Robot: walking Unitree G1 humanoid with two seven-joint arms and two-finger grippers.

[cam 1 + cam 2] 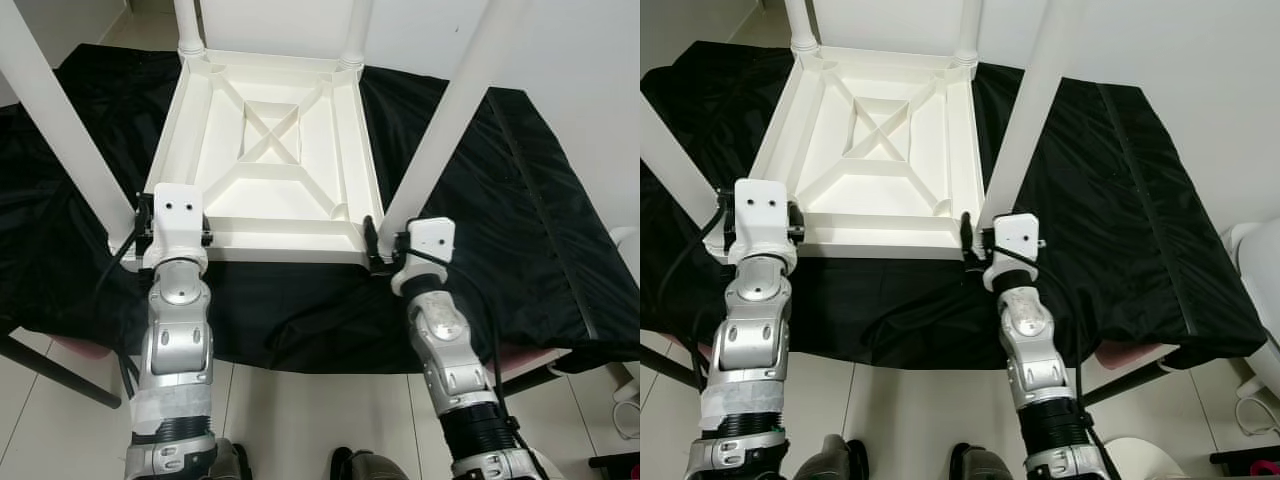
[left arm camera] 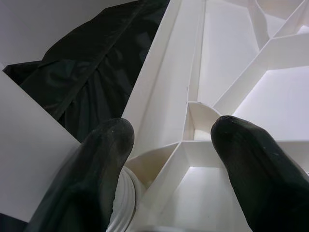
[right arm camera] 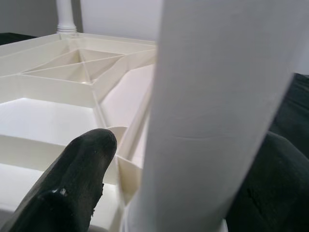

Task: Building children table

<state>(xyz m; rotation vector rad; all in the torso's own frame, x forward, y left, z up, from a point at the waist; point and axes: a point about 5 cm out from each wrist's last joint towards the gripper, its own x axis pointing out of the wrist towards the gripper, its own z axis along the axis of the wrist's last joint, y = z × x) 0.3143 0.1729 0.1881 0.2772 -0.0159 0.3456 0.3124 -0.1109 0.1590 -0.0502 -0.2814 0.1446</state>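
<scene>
black cloth on bench | upturned white table | left tool open at corner | right tool open at leg

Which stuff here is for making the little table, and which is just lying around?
For the table:
upside-down white tabletop
near-left leg
near-right leg
left gripper
right gripper

Just around:
black cloth
white tile floor
</scene>
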